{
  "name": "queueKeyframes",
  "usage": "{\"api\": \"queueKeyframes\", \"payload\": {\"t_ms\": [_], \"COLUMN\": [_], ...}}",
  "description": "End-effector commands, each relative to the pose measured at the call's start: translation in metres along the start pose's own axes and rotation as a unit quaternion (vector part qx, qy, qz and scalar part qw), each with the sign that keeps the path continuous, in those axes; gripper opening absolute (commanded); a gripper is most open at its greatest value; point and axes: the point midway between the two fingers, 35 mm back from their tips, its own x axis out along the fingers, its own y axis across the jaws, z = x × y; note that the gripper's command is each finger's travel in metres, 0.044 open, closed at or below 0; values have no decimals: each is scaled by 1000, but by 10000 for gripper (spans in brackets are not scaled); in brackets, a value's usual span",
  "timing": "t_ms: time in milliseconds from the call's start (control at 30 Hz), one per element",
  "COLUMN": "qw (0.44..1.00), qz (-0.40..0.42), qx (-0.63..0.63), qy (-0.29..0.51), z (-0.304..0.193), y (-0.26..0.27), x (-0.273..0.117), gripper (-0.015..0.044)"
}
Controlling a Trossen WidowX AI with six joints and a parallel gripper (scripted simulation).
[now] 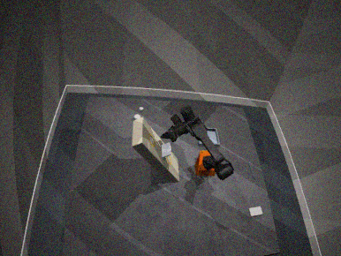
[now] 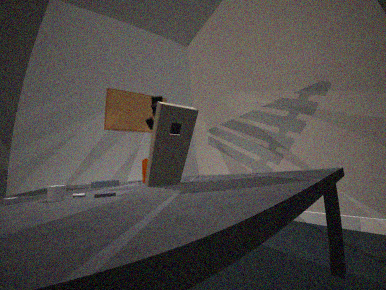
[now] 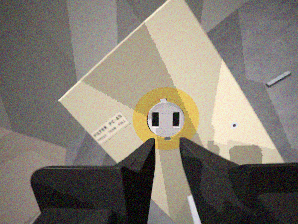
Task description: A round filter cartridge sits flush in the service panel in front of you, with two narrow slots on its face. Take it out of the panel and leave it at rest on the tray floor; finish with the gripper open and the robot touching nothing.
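Observation:
The service panel [image 1: 138, 133] [image 2: 170, 157] [image 3: 200, 55] stands tilted on the table. In the wrist view the round pale filter cartridge [image 3: 165, 120] sits in its face inside a yellow ring [image 3: 191, 119], with two dark upright slots. My gripper [image 1: 162, 136] [image 3: 167, 141] faces the panel, its fingers a little apart with nothing between them. In the wrist view the fingertips show just below the cartridge; no contact is visible. In the exterior view the panel hides the fingertips. The tray [image 1: 218, 137] lies behind the arm, partly covered by it in the top view.
The orange robot base [image 1: 200, 169] [image 2: 145, 171] stands near the panel. A pale plate [image 1: 166, 150] is at the panel's front. A white card [image 1: 255, 211] lies off to the right. Small white objects [image 1: 141, 108] lie beyond the panel's end. A small bar [image 3: 278, 79] lies beyond the panel.

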Motion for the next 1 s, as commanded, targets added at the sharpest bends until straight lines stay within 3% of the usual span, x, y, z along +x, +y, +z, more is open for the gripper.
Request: {"api": "queueKeyframes", "payload": {"t_ms": [0,967], "qw": [1000,1000], "qz": [3,0], "qx": [15,13], "qy": [2,2], "z": [-2,0], "y": [-3,-4], "x": [-1,39], "gripper": [95,95]}}
